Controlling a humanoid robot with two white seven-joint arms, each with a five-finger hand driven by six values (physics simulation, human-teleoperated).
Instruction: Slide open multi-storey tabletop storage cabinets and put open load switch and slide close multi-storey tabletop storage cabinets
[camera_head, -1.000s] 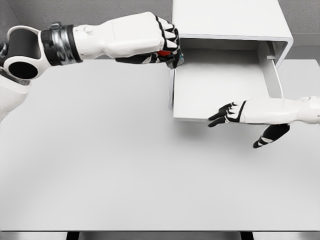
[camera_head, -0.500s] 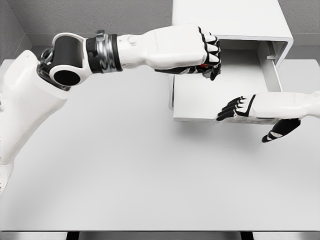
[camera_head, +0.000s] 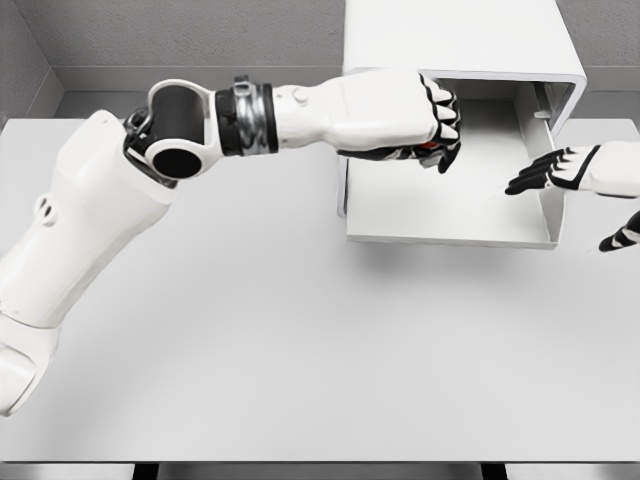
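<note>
Mid placement step: drawer of the cabinet is slid out. Left hand hangs over the drawer tray, fingers clamped on the load switch, only a red sliver showing under them. Right hand hovers at the drawer's right wall, fingers spread, holding nothing. Next: lower, let go inside the tray, pull clear, then push the drawer shut.
</note>
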